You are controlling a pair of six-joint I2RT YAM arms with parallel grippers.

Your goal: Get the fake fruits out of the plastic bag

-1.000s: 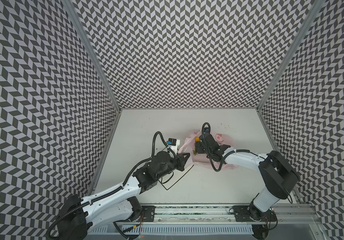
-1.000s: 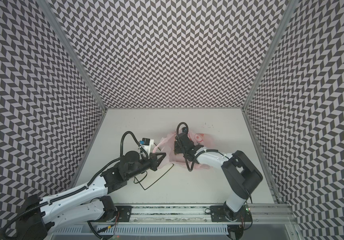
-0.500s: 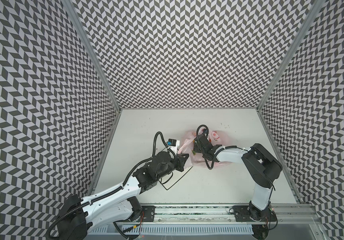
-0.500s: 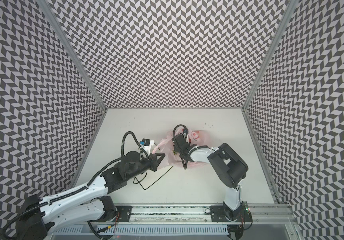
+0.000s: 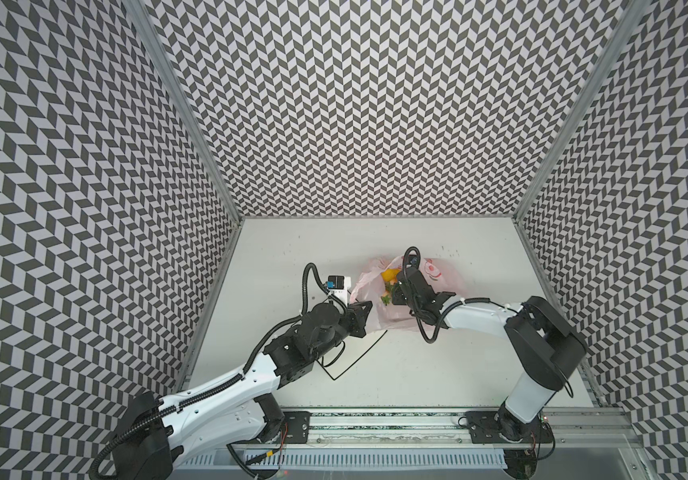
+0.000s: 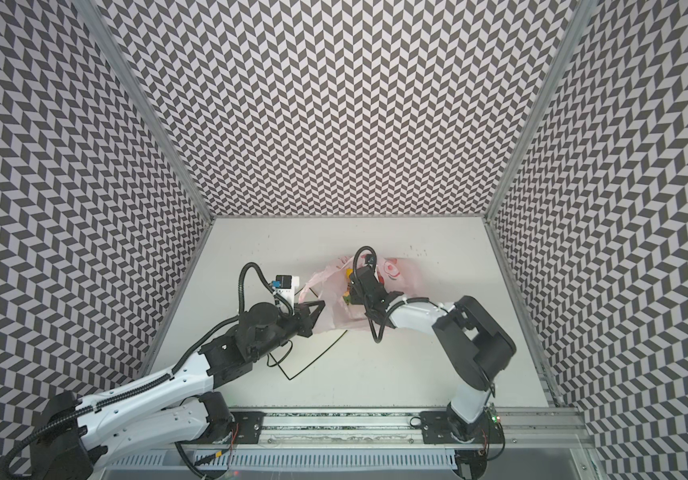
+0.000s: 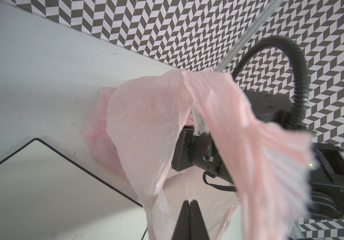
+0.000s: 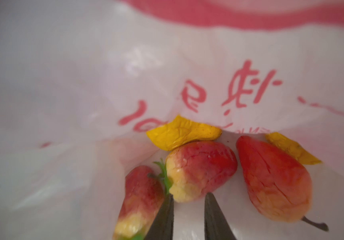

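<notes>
- fake fruits: 2 strawberries + 1 red pear + 2 yellow pcs seen, all inside plastic bag, mid table.
- right gripper: in bag, jaws narrowly apart, tips flanking mid strawberry pale end; clamped or not, can't tell.
- left gripper: closed, pinching bag edge.
- plate: black rim, corner under bag.

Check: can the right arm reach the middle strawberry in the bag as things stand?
Probably yes. The right tool is inside the plastic bag, its jaws astride the pale end of the middle strawberry, nothing blocking. The left tool seems to pinch the bag's edge, holding it up.
</notes>
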